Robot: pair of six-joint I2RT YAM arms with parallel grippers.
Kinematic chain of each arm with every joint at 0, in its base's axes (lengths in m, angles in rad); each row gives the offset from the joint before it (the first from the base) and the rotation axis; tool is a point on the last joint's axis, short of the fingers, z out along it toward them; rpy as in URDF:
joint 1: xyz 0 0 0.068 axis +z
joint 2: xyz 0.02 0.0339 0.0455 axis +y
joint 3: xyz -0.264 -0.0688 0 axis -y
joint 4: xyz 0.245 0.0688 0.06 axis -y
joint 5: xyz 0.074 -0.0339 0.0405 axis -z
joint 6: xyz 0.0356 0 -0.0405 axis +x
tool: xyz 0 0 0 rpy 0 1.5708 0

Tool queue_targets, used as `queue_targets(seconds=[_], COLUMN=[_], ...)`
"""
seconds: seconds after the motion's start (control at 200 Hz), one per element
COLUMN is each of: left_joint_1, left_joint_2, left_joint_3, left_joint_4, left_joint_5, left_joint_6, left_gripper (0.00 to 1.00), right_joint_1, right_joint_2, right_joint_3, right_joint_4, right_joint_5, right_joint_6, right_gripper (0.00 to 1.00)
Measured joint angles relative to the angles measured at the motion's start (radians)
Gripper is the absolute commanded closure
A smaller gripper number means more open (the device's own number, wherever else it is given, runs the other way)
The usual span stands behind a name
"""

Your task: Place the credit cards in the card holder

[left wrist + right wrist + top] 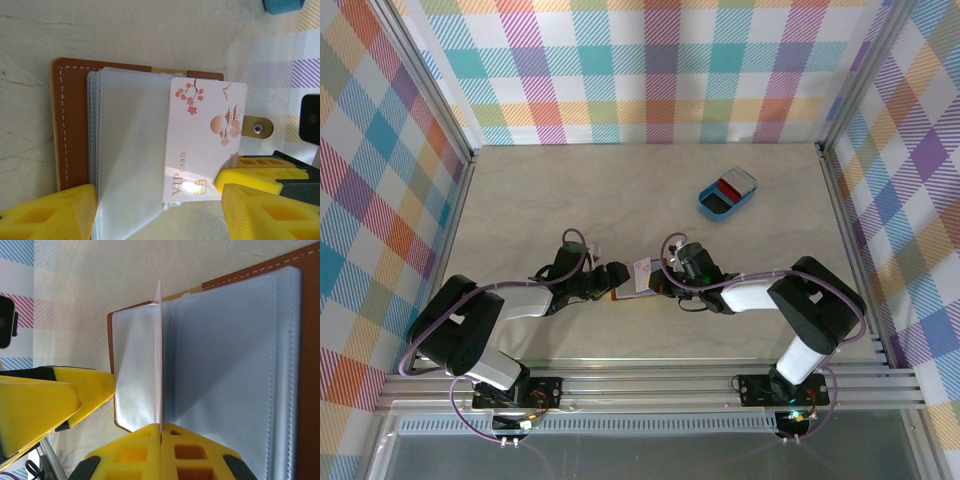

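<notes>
Firmly clamped in the right jaws, the card (pink, marked VIP) stands over the open holder and its clear sleeves; the left jaws stand apart, astride the holder.

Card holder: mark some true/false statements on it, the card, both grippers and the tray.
1. The card holder lies open, with its clear sleeves showing. True.
2. The right gripper is shut on a card. True.
3. That card is plain red. False: it is pale pink with a blossom print and the words "VIP CARD".
4. The left gripper is shut. False: it stands wide open.
5. The blue tray is empty. False: a red item lies in it.
</notes>
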Motion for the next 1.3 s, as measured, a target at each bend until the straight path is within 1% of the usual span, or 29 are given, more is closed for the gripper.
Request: queue_targets(seconds=[0.8,1.065,1.3], left_joint_1=[-0.002,-0.005,-0.006], left_joint_2=[0.0,0.0,0.0], left_joint_3=[0.002,0.002,0.002], left_joint_4=[-0.001,0.0,0.0], left_joint_5=[-0.027,-0.034,-0.034], left_joint_6=[-0.004,-0.008,-0.008], left_gripper=[0.34,0.34,0.34], right_joint_1=[-0.005,0.002,0.014], right_joint_2=[0.039,0.039,0.039], right_joint_3=[-0.006,-0.021,-0.021], right_joint_4=[0.061,0.072,0.07], right_joint_5=[-0.021,-0.018,-0.023], right_joint_6=[0.064,0.134,0.133], right_gripper=[1.0,1.0,1.0])
